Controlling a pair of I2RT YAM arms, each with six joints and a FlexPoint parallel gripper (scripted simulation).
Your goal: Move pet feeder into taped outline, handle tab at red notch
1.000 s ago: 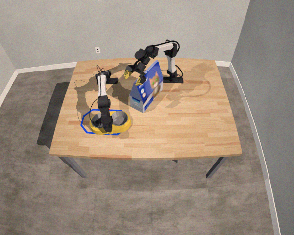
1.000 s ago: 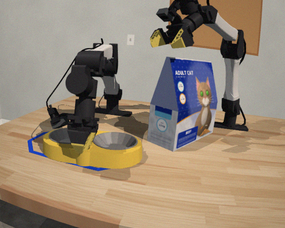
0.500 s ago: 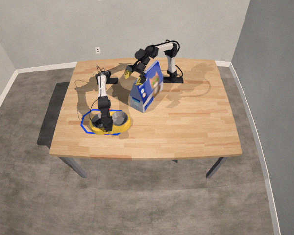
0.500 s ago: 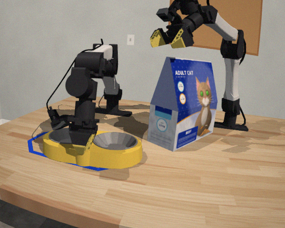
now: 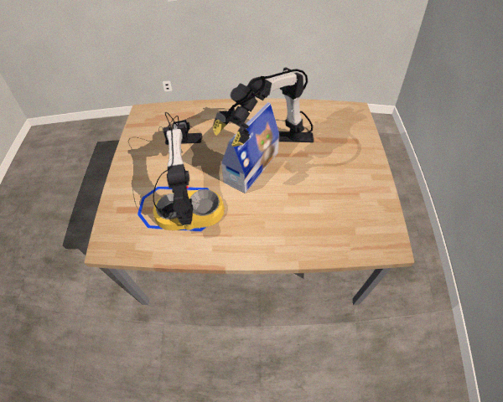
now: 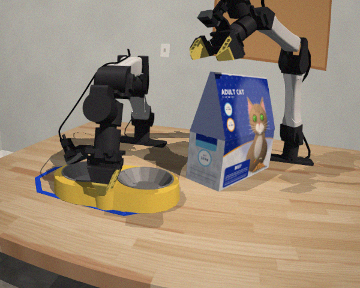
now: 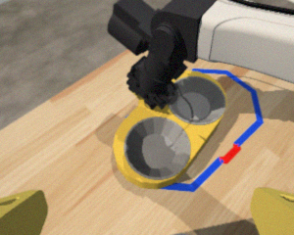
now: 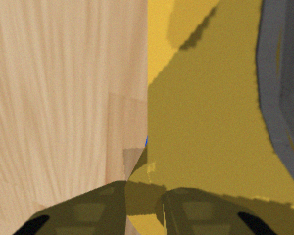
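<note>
The yellow feeder (image 5: pixel 214 217) (image 6: pixel 149 201) (image 7: pixel 120 152) (image 8: pixel 201 122) stands partly over the blue outline (image 5: pixel 139 212) (image 6: pixel 38 185) (image 7: pixel 258 105), overhanging it on the top view's right. The red notch (image 7: pixel 230 154) is on the side away from the handle tab (image 8: pixel 146 200). One steel bowl (image 5: pixel 204 202) (image 6: pixel 145 178) (image 7: pixel 158 147) looks level in its well; the other bowl (image 6: pixel 76 171) (image 7: pixel 201 100) is partly hidden by the right arm. My right gripper (image 8: pixel 144 189) is narrowed on the tab. My left gripper (image 5: pixel 227 133) (image 6: pixel 212 59) is open, empty and high up.
A blue cat food bag (image 5: pixel 260 145) (image 6: pixel 245 123) stands upright beside the feeder, below and near the left gripper. The right arm reaches over the feeder from the back of the table (image 5: pixel 329 216) (image 6: pixel 236 235). The table's front edge lies beyond the tab side.
</note>
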